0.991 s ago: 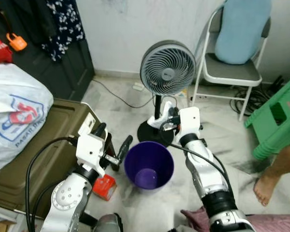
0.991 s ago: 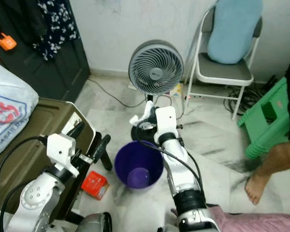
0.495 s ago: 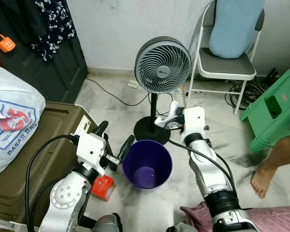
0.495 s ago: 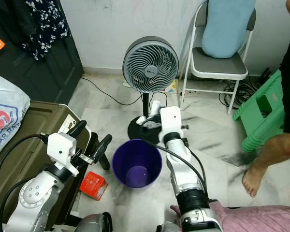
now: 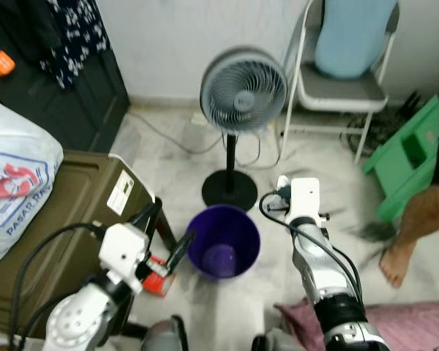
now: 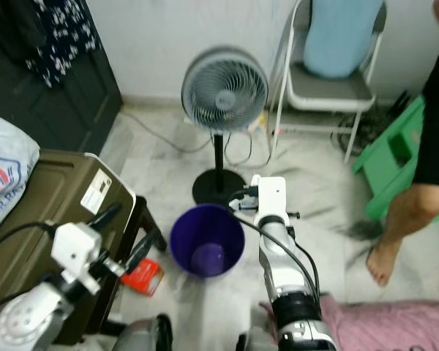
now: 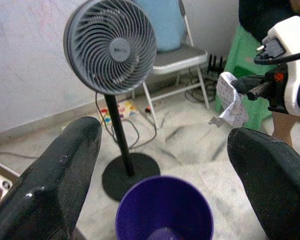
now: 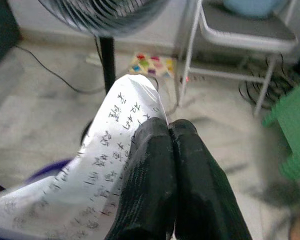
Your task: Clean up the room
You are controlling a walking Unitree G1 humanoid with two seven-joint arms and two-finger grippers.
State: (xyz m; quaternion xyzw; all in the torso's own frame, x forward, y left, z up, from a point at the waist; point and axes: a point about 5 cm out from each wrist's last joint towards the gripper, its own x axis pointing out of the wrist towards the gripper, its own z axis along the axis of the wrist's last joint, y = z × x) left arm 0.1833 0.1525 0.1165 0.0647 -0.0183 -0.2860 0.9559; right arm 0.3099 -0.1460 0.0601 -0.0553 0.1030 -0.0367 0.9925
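Right gripper (image 8: 167,150) clamped on printed paper (image 8: 102,165), held near rim of purple bin (image 5: 223,241); not yet dropped in. Left gripper (image 7: 160,165) spread apart left of bin. Red box (image 5: 158,265) left on floor beside bin.

The right hand (image 8: 167,165), matt black rubbery fingers pressed together, pinches thin creased printed paper (image 8: 97,165); the purple bin (image 5: 223,243) is smooth glossy plastic on a polished marbled floor (image 6: 314,190).
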